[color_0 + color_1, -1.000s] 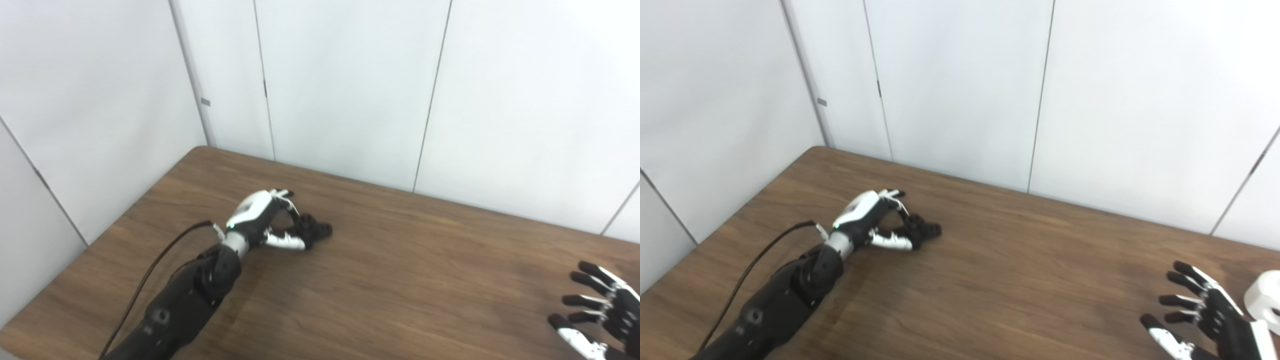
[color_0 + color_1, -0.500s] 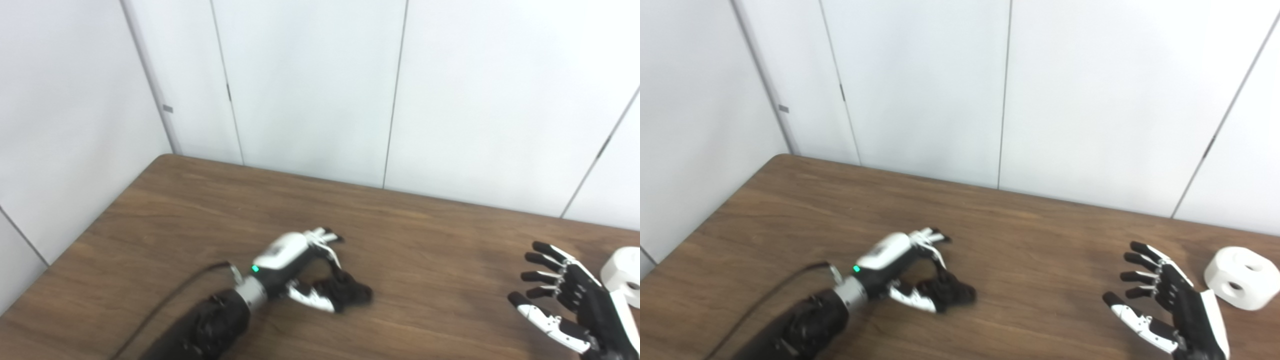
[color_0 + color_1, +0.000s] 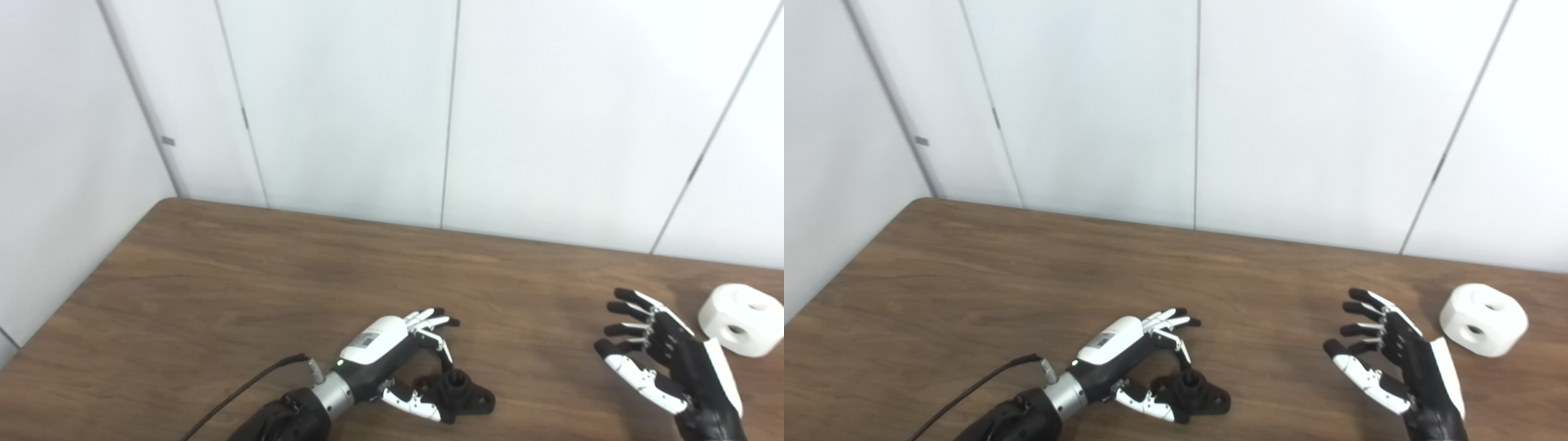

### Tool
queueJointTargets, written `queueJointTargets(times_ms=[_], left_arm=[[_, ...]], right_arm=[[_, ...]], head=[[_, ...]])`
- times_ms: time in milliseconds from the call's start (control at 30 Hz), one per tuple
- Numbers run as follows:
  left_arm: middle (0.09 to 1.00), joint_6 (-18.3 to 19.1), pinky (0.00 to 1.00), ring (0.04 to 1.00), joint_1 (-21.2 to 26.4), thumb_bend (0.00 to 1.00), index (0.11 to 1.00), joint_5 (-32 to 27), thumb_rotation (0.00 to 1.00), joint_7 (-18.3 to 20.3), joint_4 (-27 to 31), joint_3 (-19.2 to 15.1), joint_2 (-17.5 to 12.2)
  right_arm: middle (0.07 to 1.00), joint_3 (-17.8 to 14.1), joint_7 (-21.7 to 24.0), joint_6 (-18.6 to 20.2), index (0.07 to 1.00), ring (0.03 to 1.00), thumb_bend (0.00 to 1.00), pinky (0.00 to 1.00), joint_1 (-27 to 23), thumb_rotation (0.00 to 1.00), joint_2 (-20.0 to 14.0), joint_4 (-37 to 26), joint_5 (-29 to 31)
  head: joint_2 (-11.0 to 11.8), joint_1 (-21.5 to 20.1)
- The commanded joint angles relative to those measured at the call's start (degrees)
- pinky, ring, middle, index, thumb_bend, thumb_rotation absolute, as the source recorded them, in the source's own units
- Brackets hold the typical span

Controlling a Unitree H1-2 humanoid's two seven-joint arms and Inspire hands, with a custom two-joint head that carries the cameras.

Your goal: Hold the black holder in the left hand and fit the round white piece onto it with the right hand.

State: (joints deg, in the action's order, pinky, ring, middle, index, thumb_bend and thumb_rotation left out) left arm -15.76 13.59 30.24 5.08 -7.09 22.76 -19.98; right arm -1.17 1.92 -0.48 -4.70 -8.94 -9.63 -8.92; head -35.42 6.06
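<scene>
I see left robot hand (image 3: pixel 392 358) apparently pinching black holder (image 3: pixel 456 395) on surface (image 3: pixel 245 275); right robot hand (image 3: pixel 667 361) spread beside round white piece (image 3: pixel 738 318).

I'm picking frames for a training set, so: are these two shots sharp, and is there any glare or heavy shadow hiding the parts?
Left eye view: sharp, with even light and only soft shadows beside the black holder and the white piece. Right eye view: equally crisp, no glare on the table; both the left hand and the right hand show clear edges.

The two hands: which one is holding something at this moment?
The left hand, its fingers and thumb closed around the black holder on the table. The right hand is open, fingers spread, beside the round white piece.
</scene>
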Motion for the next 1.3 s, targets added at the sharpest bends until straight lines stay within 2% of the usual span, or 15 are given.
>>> queueJointTargets(times_ms=[0, 167, 267, 367, 400, 433, 467, 600, 633, 700, 900, 1067, 1167, 1233, 1267], left_arm=[[0.93, -0.7, 0.96, 0.999, 0.7, 0.52, 0.482, 2.7, 0.06, 1.3, -1.7, 1.5, 0.2], [0.929, -0.2, 0.99, 1.0, 0.6, 0.52, 0.483, 3.8, 0.05, 1.1, -2.9, 0.7, -0.7], [0.932, 0.1, 1.0, 0.999, 0.2, 0.52, 0.483, 4.7, 0.05, 0.8, -3.3, 0.2, -1.5], [0.93, -1.0, 0.99, 0.99, 0.0, 0.52, 0.484, 5.1, 0.05, 0.0, -4.4, 0.0, -2.2], [0.928, -1.7, 0.99, 0.988, 0.0, 0.52, 0.484, 5.0, 0.05, -0.3, -5.0, -0.1, -2.5], [0.927, -2.2, 0.98, 0.985, -0.1, 0.52, 0.484, 5.0, 0.05, -0.6, -5.3, -0.2, -2.7], [0.925, -2.9, 0.97, 0.984, -0.1, 0.52, 0.484, 5.0, 0.05, -1.1, -5.8, -0.3, -2.9], [0.885, -6.9, 0.89, 0.938, -0.1, 0.52, 0.483, 5.2, 0.05, -3.9, -7.8, -1.0, -3.5], [0.877, -7.4, 0.89, 0.93, -0.2, 0.52, 0.483, 5.3, 0.05, -4.2, -7.9, -1.2, -3.5], [0.872, -8.5, 0.9, 0.926, -0.3, 0.52, 0.483, 5.3, 0.05, -4.7, -8.7, -1.4, -3.7], [0.87, -11.1, 0.87, 0.915, 1.1, 0.52, 0.483, 5.2, 0.05, -6.4, -13.7, -0.4, -4.2], [0.882, -11.1, 0.84, 0.919, 2.7, 0.52, 0.482, 3.5, 0.05, -9.8, -16.7, 3.3, -5.4], [0.891, -11.1, 0.85, 0.933, 3.1, 0.52, 0.482, 2.9, 0.05, -9.8, -17.4, 3.8, -5.5], [0.895, -11.1, 0.86, 0.943, 3.1, 0.52, 0.483, 2.3, 0.05, -9.1, -17.4, 3.3, -5.3], [0.896, -11.1, 0.86, 0.944, 3.1, 0.52, 0.483, 2.1, 0.05, -8.9, -17.3, 3.2, -5.2]], right_arm=[[0.751, 0.0, -0.4, -2.2, 0.784, 0.63, 0.54, 0.52, -1.9, 0.37, 0.3, -0.9, 0.5], [0.747, 0.2, -1.0, -3.2, 0.779, 0.636, 0.56, 0.52, -2.7, 0.41, 0.4, -0.3, -0.3], [0.746, 0.2, -0.7, -2.7, 0.777, 0.644, 0.6, 0.52, -3.4, 0.45, 0.3, -1.0, -0.5], [0.747, 0.3, -0.1, -0.9, 0.778, 0.647, 0.61, 0.53, -4.6, 0.41, -1.1, -3.5, -2.4], [0.745, 0.2, 0.0, -1.0, 0.776, 0.646, 0.62, 0.52, -5.4, 0.38, -1.8, -3.8, -3.1], [0.741, 0.1, 0.1, -1.1, 0.77, 0.64, 0.64, 0.51, -6.0, 0.35, -2.6, -4.2, -4.0], [0.738, 0.1, 0.0, -1.3, 0.765, 0.633, 0.65, 0.51, -6.8, 0.32, -3.6, -4.3, -5.8], [0.745, -0.3, -1.0, -0.6, 0.763, 0.639, 0.7, 0.51, -9.2, 0.31, -8.8, -4.7, -15.1], [0.746, -0.9, -1.6, -0.6, 0.757, 0.649, 0.7, 0.51, -9.7, 0.28, -10.4, -4.7, -17.4], [0.749, -2.6, -2.5, 0.4, 0.754, 0.663, 0.71, 0.52, -10.7, 0.26, -13.3, -4.8, -21.0], [0.719, -8.7, -4.6, 1.1, 0.726, 0.639, 0.65, 0.51, -13.1, 0.14, -18.8, -3.5, -22.9], [0.785, -10.4, -4.0, 6.5, 0.772, 0.718, 0.7, 0.57, -14.8, 0.24, -22.3, -1.5, -26.1], [0.896, -10.6, -2.3, 9.9, 0.853, 0.859, 0.72, 0.69, -16.0, 0.33, -24.9, 0.7, -27.2], [0.954, -10.6, -0.5, 11.8, 0.889, 0.902, 0.76, 0.71, -16.5, 0.48, -25.9, 1.9, -26.1], [0.963, -10.8, 0.2, 12.2, 0.895, 0.907, 0.77, 0.71, -16.6, 0.52, -26.0, 2.4, -24.9]], head=[[-0.2, -0.8], [-0.5, -5.9], [0.1, -10.9], [1.8, -16.3], [3.1, -19.9], [3.1, -19.9], [4.2, -23.1], [7.0, -29.0], [7.0, -29.0], [8.9, -32.3], [11.5, -37.1], [12.6, -39.2], [12.7, -39.3], [12.7, -39.2], [12.7, -39.0]])
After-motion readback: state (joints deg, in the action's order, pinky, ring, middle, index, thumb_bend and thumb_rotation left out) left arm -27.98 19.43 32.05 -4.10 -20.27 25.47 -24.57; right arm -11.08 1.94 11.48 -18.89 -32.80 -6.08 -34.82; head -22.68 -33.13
